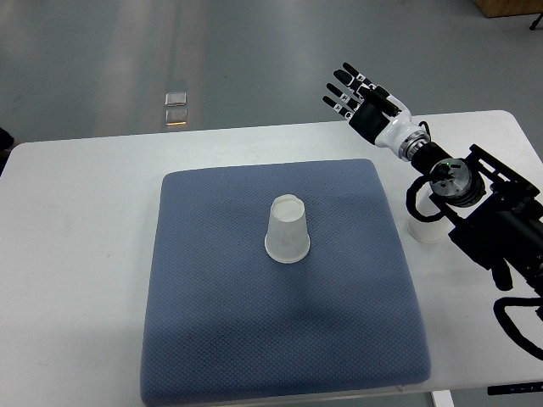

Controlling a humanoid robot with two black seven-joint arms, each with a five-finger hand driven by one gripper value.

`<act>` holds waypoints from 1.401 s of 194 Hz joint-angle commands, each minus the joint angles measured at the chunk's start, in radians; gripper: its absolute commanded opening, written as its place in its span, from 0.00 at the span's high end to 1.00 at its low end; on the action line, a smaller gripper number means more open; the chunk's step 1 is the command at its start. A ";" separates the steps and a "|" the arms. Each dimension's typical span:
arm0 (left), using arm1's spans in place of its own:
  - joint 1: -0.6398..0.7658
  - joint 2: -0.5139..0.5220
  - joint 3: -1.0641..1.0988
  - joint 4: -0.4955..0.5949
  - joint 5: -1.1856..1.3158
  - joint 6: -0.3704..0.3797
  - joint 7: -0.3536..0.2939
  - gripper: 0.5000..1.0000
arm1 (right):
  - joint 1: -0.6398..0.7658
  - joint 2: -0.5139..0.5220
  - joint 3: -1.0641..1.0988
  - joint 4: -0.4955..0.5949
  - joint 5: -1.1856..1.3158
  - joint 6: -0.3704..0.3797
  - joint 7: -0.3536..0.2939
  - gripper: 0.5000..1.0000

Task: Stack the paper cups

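Upside-down cup (pixel 288 230) mid-frame on blue mat (pixel 212 339); second cup (pixel 424 230) at right, half hidden under arm. Right hand (pixel 361 97) upper right, fingers spread, empty. Stacking not yet done.

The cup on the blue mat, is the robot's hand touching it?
Apart. The top view shows the right hand up past the table's far edge, fingers spread, with bare mat between it and the upside-down cup.

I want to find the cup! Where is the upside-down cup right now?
In the top view, the upside-down paper cup stands near the middle of the blue mat, left of the right hand, which is raised and holds nothing.
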 commanded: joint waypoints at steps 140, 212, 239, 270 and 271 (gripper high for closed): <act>0.000 0.000 0.006 -0.034 0.000 -0.002 -0.009 0.00 | 0.230 -0.127 -0.373 -0.009 -0.153 0.029 -0.072 0.06; -0.009 0.000 0.006 -0.095 0.000 -0.002 -0.020 0.00 | 0.561 -0.311 -0.854 -0.008 -0.422 0.155 -0.101 0.06; -0.009 0.000 0.006 -0.114 0.000 -0.002 -0.020 0.00 | 0.675 -0.376 -0.965 0.001 -0.534 0.263 -0.141 0.06; -0.009 0.000 0.008 -0.120 0.000 -0.002 -0.021 0.00 | 0.801 -0.488 -1.054 0.103 -0.695 0.263 -0.164 0.06; -0.009 0.000 0.008 -0.120 0.000 -0.002 -0.021 0.00 | 0.810 -0.497 -1.057 0.115 -0.701 0.263 -0.168 0.06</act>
